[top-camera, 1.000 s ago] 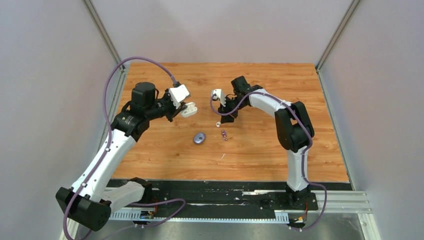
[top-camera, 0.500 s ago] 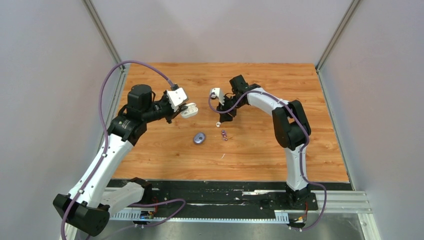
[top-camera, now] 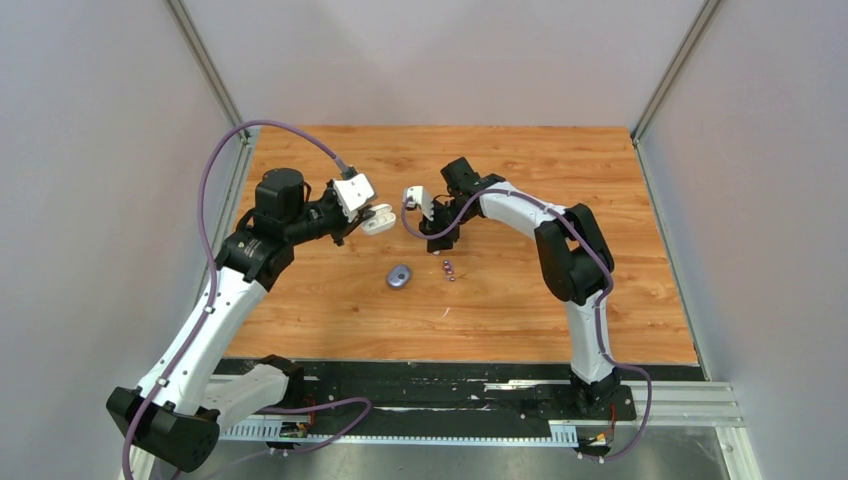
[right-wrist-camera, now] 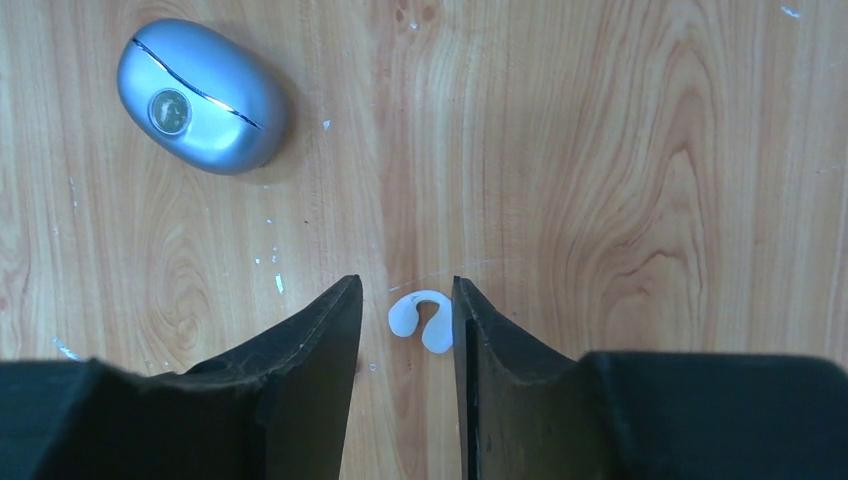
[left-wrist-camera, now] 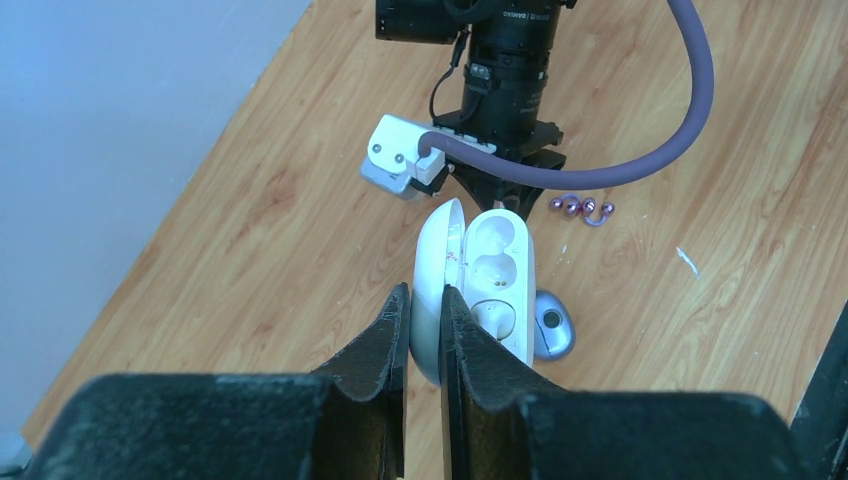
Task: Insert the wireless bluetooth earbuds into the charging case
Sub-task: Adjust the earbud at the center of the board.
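My left gripper (left-wrist-camera: 427, 310) is shut on the lid of a white charging case (left-wrist-camera: 478, 275), held open above the table with its two empty wells facing up; from above the case (top-camera: 379, 220) shows at the gripper's tip. A white C-shaped earbud (right-wrist-camera: 422, 320) lies on the wood between the fingers of my right gripper (right-wrist-camera: 406, 287), which is open, the bud touching the right finger. In the top view the right gripper (top-camera: 437, 238) points down and hides that bud. Dark purple earbuds (top-camera: 449, 269) lie loose on the table (top-camera: 520, 300).
A closed blue-grey oval case (top-camera: 400, 276) lies on the wood just left of the purple buds (left-wrist-camera: 580, 208) and near the right gripper (right-wrist-camera: 200, 95). Grey walls (top-camera: 120, 150) enclose the table on three sides.
The right arm has moved left and come down over the white earbud, and its jaws have narrowed around it. The left arm shifted slightly, still holding the white case.
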Motion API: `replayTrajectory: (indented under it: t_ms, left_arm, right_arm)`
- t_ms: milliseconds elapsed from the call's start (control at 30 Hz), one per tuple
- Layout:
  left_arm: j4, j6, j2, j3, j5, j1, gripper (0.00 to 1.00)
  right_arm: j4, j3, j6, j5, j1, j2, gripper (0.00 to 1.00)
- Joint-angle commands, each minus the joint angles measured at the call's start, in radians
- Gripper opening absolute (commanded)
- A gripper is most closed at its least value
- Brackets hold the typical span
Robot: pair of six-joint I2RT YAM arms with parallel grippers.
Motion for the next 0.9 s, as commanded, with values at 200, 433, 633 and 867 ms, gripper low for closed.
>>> replayTrajectory:
  t_ms: [200,433,633,867]
  left_arm:
    - [0.056,-0.033,0.009,0.01,-0.004,0.006,0.0]
    - [0.054,-0.036,0.015,0.01,-0.002,0.006,0.0]
    - [0.054,-0.038,0.015,0.011,-0.005,0.007,0.0]
    - [0.052,-0.039,0.015,0.015,-0.006,0.006,0.0]
  right_arm:
    - [-0.012,-0.011,-0.06,0.093,0.007,0.007,0.45]
    - [-0.036,-0.013,-0.067,0.087,0.019,0.022,0.5]
    - [-0.036,-0.013,-0.059,0.116,0.03,0.04,0.48]
    - [-0.034,-0.01,-0.041,0.159,0.028,0.06,0.32]
